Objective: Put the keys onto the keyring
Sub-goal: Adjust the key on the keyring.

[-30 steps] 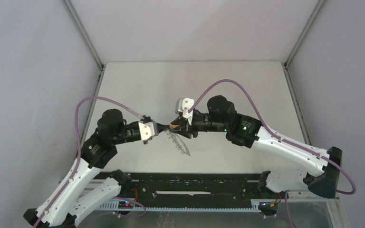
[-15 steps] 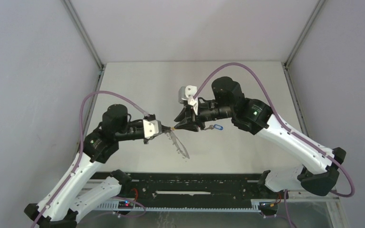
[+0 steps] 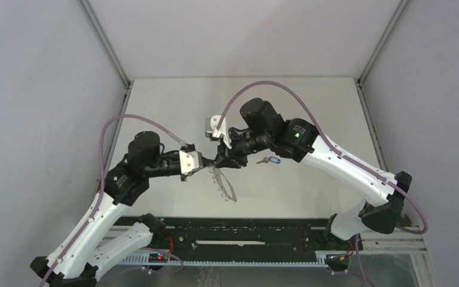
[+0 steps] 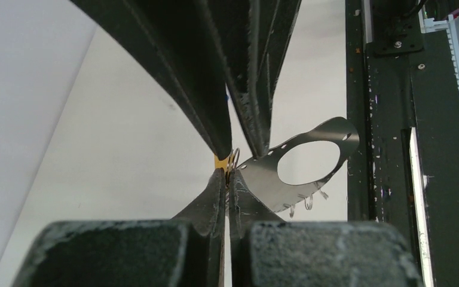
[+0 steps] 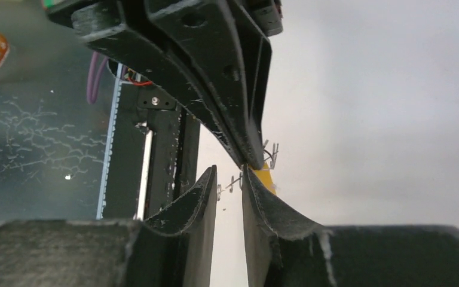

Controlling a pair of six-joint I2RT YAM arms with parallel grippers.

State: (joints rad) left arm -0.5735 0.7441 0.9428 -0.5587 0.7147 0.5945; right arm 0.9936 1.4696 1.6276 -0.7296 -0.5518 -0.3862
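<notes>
The pale worktop (image 3: 173, 101) is the biggest thing here, and both my arms lean in over its middle so that their tips meet in the air. My left fingers (image 3: 209, 163) are pressed tight together on the edge of the keyring (image 4: 263, 179). The big thin hoop hangs from them towards the near edge, clear of the worktop as far as I can judge. My right fingers (image 3: 222, 160) come in from the opposite side, tips almost against the left ones. They stand part-way spread, and the right wrist view shows only thin wire in the gap, so I don't think they are clamping anything. The blue key (image 3: 270, 160) lies on the worktop just beside my right wrist, off the ring. The yellow key (image 4: 220, 162) shows only as a sliver right where the two sets of tips meet. I cannot tell whether it is threaded or merely pressed against the ring. The small loops (image 4: 308, 202) dangle along the hoop's lower edge. My reading: the yellow key is mid-threading at best, and the blue one is wholly left to do.
</notes>
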